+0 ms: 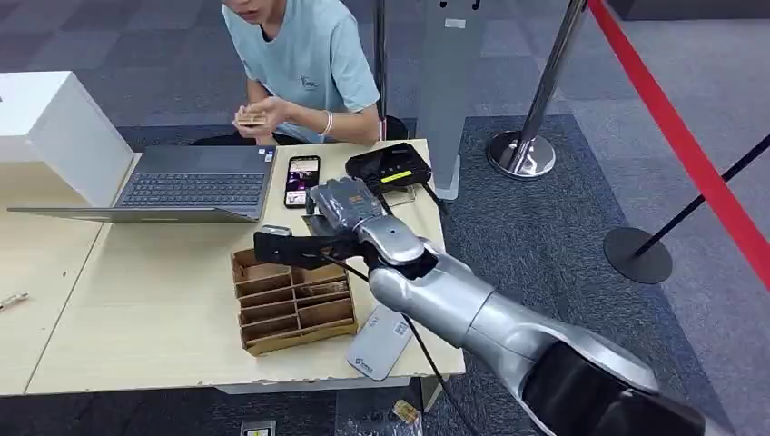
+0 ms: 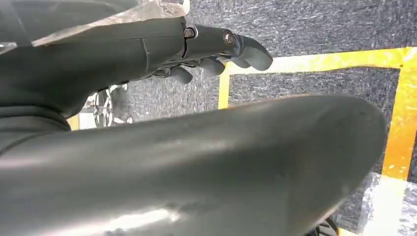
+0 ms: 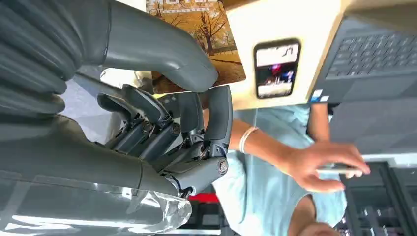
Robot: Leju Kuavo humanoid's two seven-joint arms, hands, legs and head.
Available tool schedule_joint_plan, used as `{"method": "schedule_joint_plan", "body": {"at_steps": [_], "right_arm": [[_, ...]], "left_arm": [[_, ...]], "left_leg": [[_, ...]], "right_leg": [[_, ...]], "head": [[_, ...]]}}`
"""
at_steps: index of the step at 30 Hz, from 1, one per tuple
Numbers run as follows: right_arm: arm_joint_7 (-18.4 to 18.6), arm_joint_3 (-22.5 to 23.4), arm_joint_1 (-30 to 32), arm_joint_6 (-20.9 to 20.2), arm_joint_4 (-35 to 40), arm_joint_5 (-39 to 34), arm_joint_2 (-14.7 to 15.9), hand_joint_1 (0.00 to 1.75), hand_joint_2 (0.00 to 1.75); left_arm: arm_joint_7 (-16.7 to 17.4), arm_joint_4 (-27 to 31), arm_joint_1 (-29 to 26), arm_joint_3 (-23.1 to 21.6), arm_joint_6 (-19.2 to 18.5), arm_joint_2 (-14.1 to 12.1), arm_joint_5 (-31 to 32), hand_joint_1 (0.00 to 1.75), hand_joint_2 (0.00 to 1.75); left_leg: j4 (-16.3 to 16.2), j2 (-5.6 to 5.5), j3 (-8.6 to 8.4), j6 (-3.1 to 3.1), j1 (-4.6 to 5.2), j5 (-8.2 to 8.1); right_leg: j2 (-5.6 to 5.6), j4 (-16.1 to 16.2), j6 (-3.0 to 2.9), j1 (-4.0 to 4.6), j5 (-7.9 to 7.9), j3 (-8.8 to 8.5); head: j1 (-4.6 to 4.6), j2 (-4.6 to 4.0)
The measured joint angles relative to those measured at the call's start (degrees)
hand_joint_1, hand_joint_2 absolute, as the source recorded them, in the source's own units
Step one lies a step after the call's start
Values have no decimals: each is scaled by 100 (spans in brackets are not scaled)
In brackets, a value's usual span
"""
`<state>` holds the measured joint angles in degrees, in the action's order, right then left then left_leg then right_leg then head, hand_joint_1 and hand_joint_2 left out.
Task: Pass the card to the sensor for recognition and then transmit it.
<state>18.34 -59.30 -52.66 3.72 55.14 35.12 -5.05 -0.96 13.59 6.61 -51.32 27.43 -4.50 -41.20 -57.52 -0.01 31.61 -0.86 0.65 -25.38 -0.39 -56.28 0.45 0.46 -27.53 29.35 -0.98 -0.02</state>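
Right wrist view tells it best: the right hand [image 3: 162, 123] has the card [image 3: 201, 29] - the 1 with the autumn trees printed on it - pinched between thumb and fingers [image 3: 216, 118]. From the head view that hand [image 1: 340, 213] hangs over the table [image 1: 136, 309], between the tray [image 1: 291, 300] on the near side and the phone [image 1: 301, 180] on the far side. The sensor [image 1: 389, 168] sits just far-right of it, close but not under the card yet. The left hand [image 2: 216, 61] hangs down by the floor, fingers loosely bent, nothing in it.

What I'd worry about:

1. The grip looks shallow to me - thumb on 1 face, fingers on the other, a lot of card sticking out. Any quick swing toward the sensor could twist it loose or drop it on the phone.
2. The phone is right beside the path. A low sweep to the left could clip it or shove it into the laptop [image 1: 195, 182].
3. If the card comes in tilted or too high over the sensor, I'd guess no read.
4. A cable runs under the forearm toward the near edge, close to a white flat thing [image 1: 381, 341] lying there. Dragging it could knock that off the table.
5. The person [image 1: 300, 54] across the table already has their hands full of cards [image 1: 252, 118], so the handover could fumble.
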Motion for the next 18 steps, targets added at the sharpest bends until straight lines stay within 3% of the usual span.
{"method": "schedule_joint_plan", "body": {"at_steps": [8, 13, 18], "right_arm": [[-44, 131, -211, 306, -238, 55, 87, 175, 175], [94, 234, -279, 1259, -380, 566, 238, 175, 175], [194, 363, -268, 1656, -433, 931, 426, 175, 175]], "left_arm": [[35, 2, 84, -85, 0, 0, 72, 0, 0], [79, 2, 94, -146, 0, 0, 87, 0, 0], [96, 2, 88, -212, 7, 0, 79, 0, 0]], "left_leg": [[0, 0, 0, 0, 0, 0], [-1, 0, 0, 0, 1, -1], [-2, -1, 0, -1, 1, -1]], "right_leg": [[0, 0, 0, 0, 0, 0], [0, 0, 0, -1, 0, 0], [0, 1, 0, -1, 0, 0]], "head": [[0, 0], [2, 0], [2, 0]]}}
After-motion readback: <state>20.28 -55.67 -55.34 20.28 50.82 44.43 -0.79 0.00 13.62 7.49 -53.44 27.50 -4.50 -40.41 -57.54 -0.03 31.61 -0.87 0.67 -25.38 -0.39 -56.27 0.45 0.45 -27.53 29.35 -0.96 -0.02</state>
